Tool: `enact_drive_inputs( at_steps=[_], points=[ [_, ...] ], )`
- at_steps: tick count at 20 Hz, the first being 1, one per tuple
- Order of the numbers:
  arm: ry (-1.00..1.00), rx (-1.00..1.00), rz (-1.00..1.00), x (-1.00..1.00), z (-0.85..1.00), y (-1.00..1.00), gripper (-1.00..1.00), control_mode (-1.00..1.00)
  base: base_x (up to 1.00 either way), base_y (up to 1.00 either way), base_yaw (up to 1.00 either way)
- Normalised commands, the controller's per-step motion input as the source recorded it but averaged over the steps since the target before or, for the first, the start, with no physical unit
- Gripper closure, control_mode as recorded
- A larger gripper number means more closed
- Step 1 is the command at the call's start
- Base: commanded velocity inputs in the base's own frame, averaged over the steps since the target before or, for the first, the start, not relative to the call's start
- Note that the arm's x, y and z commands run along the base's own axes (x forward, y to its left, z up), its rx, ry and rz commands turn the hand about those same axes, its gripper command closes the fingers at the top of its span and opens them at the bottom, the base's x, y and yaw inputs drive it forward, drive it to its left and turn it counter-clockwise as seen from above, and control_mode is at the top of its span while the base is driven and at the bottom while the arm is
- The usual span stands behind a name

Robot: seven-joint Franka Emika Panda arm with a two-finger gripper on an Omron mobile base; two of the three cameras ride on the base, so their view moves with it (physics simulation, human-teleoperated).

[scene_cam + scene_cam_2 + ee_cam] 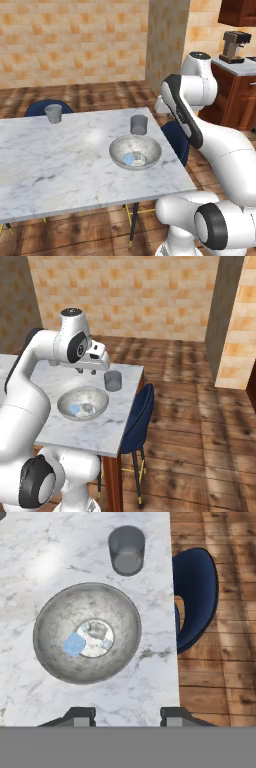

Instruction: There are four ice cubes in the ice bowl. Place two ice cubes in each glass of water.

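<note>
Gripper (127,716): fingertips apart, nothing between them, at the lower edge of the hand view, high over the table (30,552).
Ice bowl (86,632): up and left of the fingertips, frame centre-left.
Ice cubes (75,645): clustered at the bowl's bottom, bluest piece on the left.
Nearer glass of water (127,550): top centre, just past the bowl rim.
Second glass (53,113): upper left of the left base view, well apart.

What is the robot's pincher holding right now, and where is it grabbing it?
Nothing. The gripper hangs above the ice bowl with its jaws apart and nothing between them. The ice cubes lie in the bowl's bottom.
</note>
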Motion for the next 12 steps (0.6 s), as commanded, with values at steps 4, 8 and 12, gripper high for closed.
enact_drive_inputs(
  at_steps=[4, 8, 12],
  points=[
    [-0.01, 0.0, 0.04, -0.03, -0.12, 0.0, -1.0, -1.0, 0.0, 0.0, 0.0],
    [0.0, -0.02, 0.14, -0.01, -0.28, 0.0, -1.0, -1.0, 0.0, 0.0, 0.0],
    [0.0, -0.06, 0.2, 0.0, -0.3, 0.02, -1.0, -1.0, 0.0, 0.0, 0.0]
  ],
)
